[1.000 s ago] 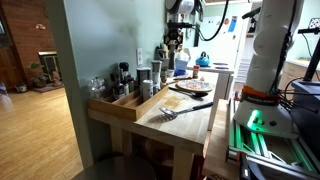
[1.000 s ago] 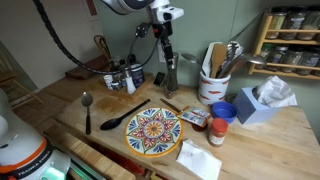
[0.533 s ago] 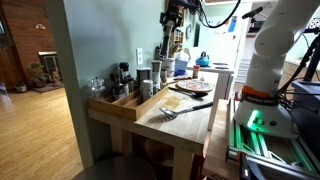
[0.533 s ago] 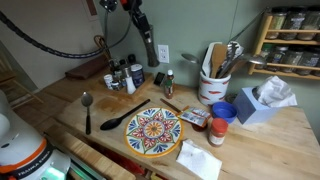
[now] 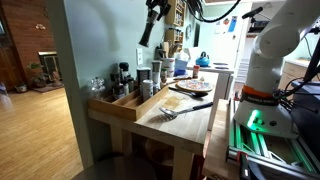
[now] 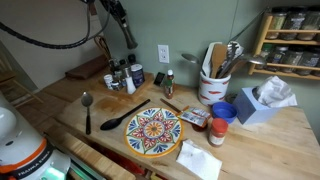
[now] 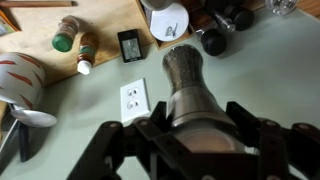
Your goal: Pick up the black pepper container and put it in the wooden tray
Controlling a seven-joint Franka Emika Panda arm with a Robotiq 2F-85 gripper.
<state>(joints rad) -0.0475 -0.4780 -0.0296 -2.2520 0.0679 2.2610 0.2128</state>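
Since half a second ago the arm has swung up and toward the wall, carrying the pepper container (image 5: 146, 38) away from the plate (image 6: 152, 130) and well clear of the surface (image 6: 250, 145). The end effector (image 5: 150, 28) now sits near the top edge in both exterior views (image 6: 124, 28). In the wrist view the end effector (image 7: 195, 120) is clamped on the pepper container (image 7: 185, 70), one finger pressed against each side of its wider end.

The container's long axis runs straight out from the fingers. In both exterior views it hangs on a slant rather than upright, its free end (image 6: 130, 40) the lower one, angled down toward the group of jars (image 6: 122, 75). In the wrist view that free end points at the wall, just beside the wall outlet (image 7: 133, 98).

The wooden tray (image 5: 118, 108) lies along the wall edge of the surface, well below the container and not touching it.
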